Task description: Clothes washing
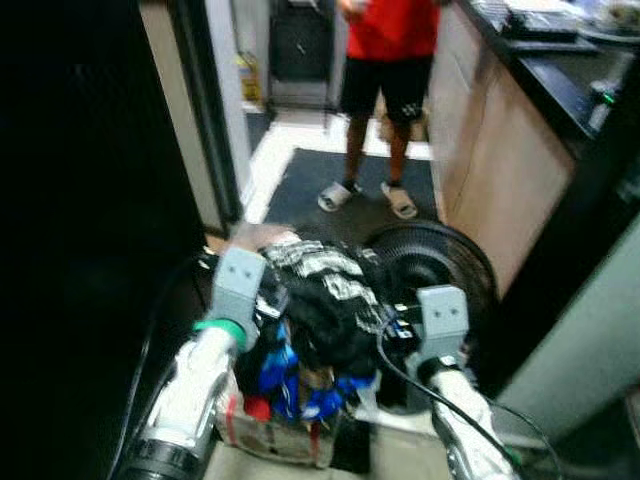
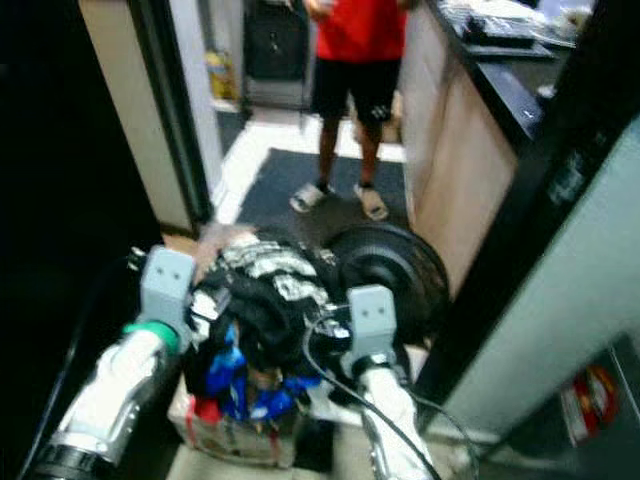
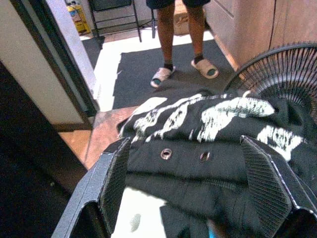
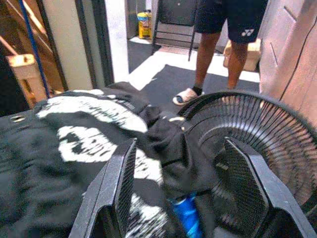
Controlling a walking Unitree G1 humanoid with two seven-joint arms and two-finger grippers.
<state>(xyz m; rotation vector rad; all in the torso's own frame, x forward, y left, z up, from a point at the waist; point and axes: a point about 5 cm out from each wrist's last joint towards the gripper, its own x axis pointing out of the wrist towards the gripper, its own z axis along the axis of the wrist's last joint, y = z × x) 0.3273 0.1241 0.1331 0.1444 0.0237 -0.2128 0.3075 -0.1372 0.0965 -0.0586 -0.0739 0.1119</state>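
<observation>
Load: a heap of clothes (image 1: 320,300) sits at lower centre of the left eye view, piled in a basket (image 1: 275,430) between the two arms; a black garment with white print (image 3: 208,124) lies on top, blue items underneath.
Left gripper (image 3: 198,183): at the pile's left side, fingers spread wide with the black garment between them, not closed on it.
Right gripper (image 4: 178,188): at the pile's right side, fingers wide apart, over cloth and the fan (image 1: 440,265).
Handling: probably soft, limp and light; loose pieces could slide off the heap. The basket walls or rim look the safer hold.
Surroundings: a person (image 1: 385,60) in a red top stands at upper centre on a dark mat (image 1: 340,185); a counter (image 1: 540,90) runs at upper right.
Hard to see: the basket's rim is buried by cloth; the left of the head views is black; the head views are blurred.
</observation>
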